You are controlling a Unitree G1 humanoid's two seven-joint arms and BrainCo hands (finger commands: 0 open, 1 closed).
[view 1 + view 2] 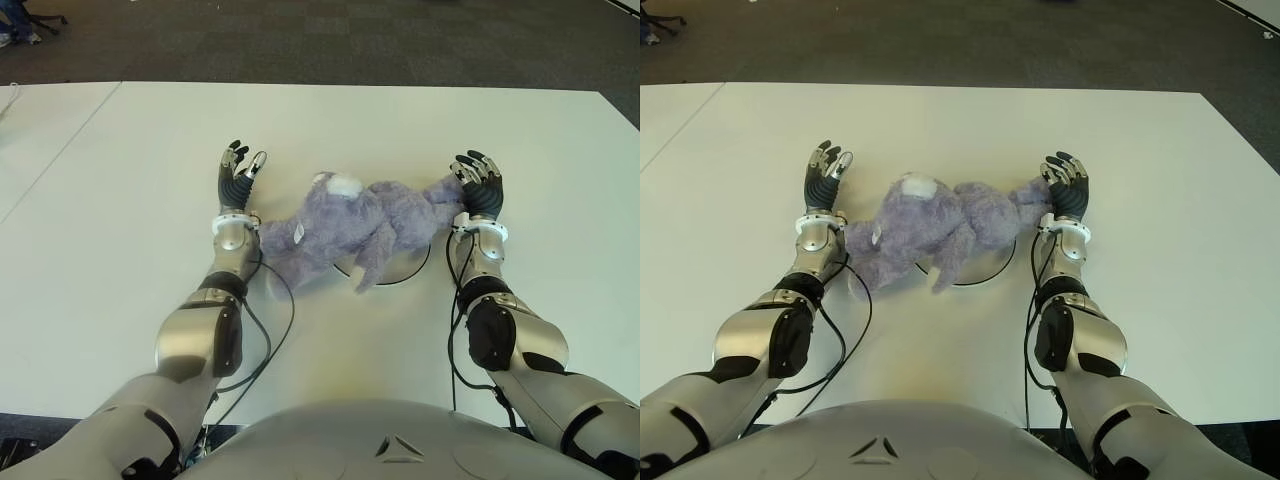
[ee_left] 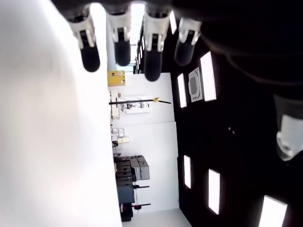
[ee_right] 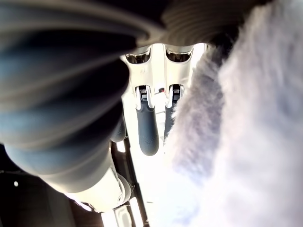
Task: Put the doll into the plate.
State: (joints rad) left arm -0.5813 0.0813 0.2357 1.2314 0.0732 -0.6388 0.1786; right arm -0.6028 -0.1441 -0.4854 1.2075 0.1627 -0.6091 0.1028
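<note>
Here, fluffy purple doll (image 1: 345, 225) sprawled over plate (image 1: 415, 266)

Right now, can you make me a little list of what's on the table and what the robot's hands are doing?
doll: purple plush doll lying across the plate, partly spilling off it toward the robot's left
plate: white plate under the doll, mostly covered
table: white table
left hand: left hand beside the doll, fingers spread, holding nothing
right hand: right hand open at the doll's other end, close against the fur
task: doll looks placed on the plate
</note>
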